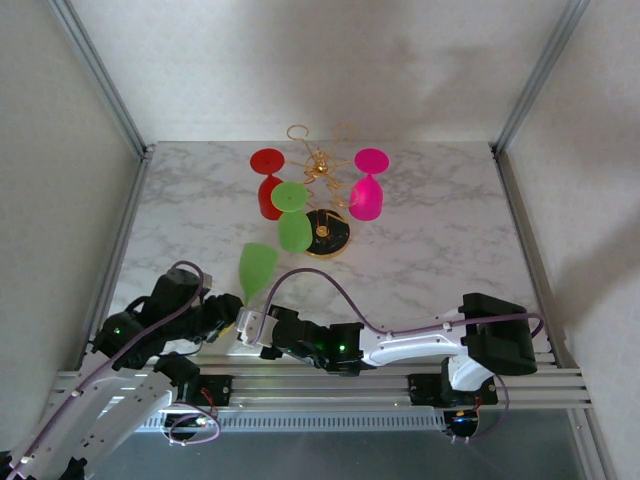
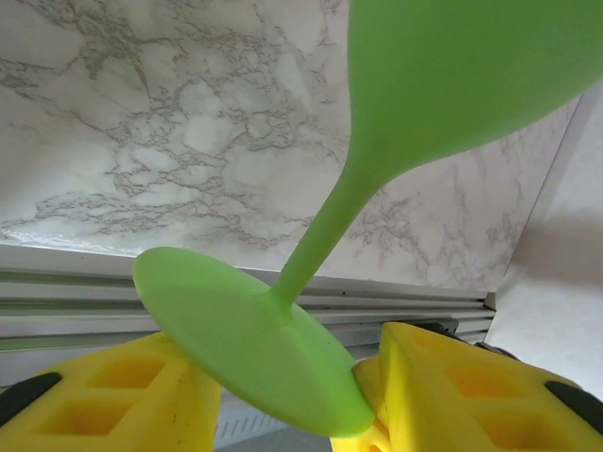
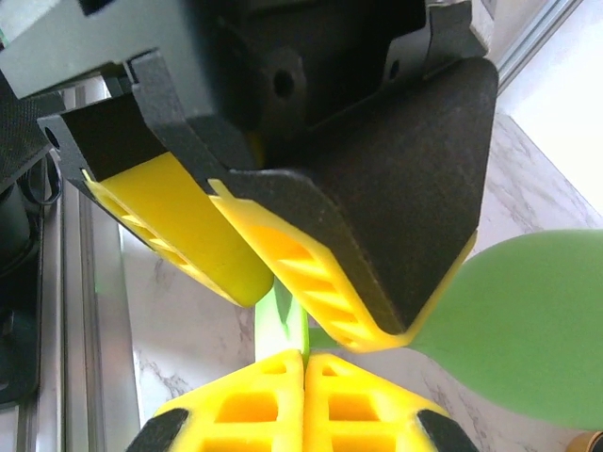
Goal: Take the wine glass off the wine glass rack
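- A green wine glass (image 1: pixel 256 266) is off the wine glass rack (image 1: pixel 322 170) and held in the air over the near left part of the marble table (image 1: pixel 430 250), bowl pointing toward the rack.
- The left gripper (image 2: pixel 283 395) is closing on the glass's round foot, which lies between the yellow fingers (image 2: pixel 452 386). This likely keeps the bowl and stem clear.
- The right gripper (image 3: pixel 303 363) has its fingers pressed together right against the left one. The green stem sits just past their tips; whether they pinch it I cannot tell.
- A second green glass (image 1: pixel 293 215), a red glass (image 1: pixel 267 185) and a magenta glass (image 1: pixel 367 190) hang on the rack, well apart from the held glass.
- Bare marble lies open to the right of the held glass; the metal rail (image 1: pixel 400 385) bounds the near edge.
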